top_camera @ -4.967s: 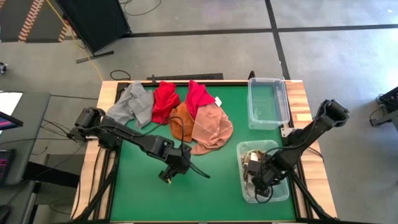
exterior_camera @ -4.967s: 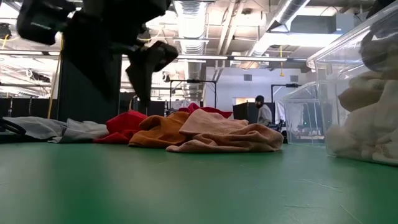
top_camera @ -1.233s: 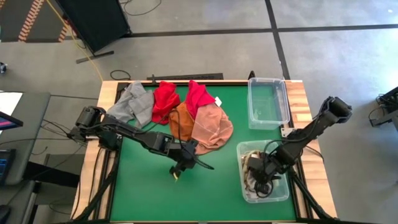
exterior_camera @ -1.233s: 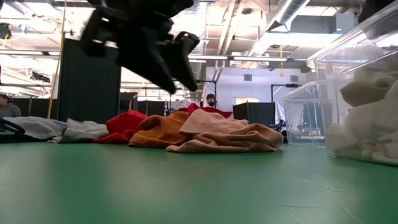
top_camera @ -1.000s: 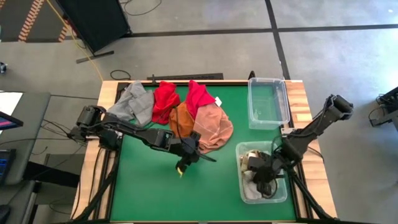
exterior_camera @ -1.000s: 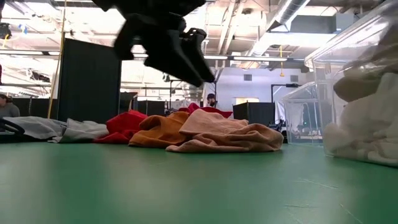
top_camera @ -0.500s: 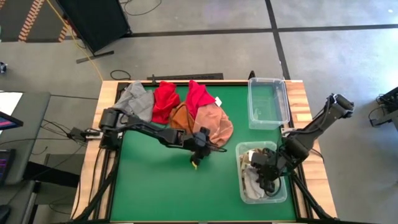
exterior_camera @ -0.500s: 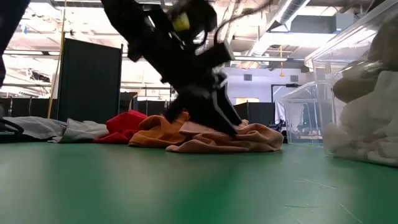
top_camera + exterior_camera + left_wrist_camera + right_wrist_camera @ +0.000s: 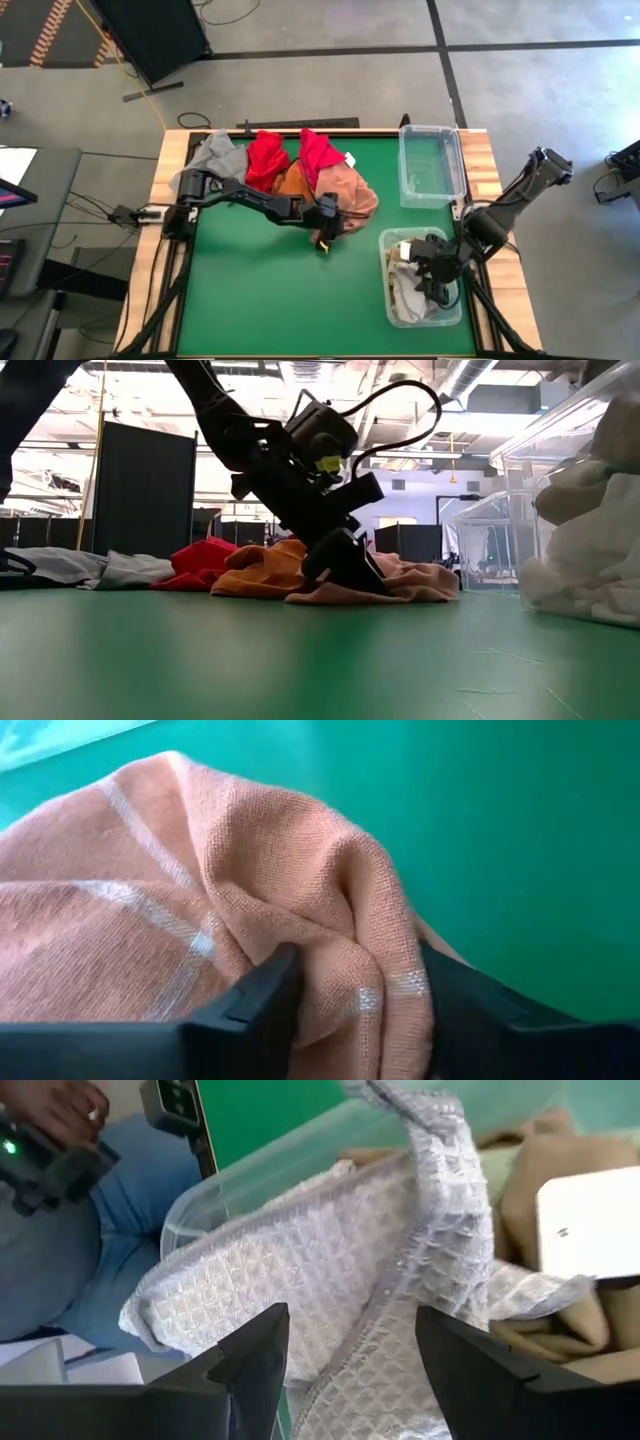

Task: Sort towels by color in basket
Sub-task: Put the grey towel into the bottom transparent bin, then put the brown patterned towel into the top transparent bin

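The left gripper (image 9: 325,238) straddles a fold of the pink towel (image 9: 200,910), fingers spread, ready to pinch; the right gripper (image 9: 432,283) hangs parted over the near bin (image 9: 384,300).

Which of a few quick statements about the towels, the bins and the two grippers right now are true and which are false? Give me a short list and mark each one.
1. The left gripper has its fingers on either side of a fold of the pink towel. True.
2. The far clear bin is packed with red towels. False: it looks empty.
3. The right gripper is over the near clear bin, which holds pale towels. True.
4. The grey towel lies in the near bin. False: it lies on the green mat at the far left of the pile.
5. The red towels lie on the mat, not in a bin. True.
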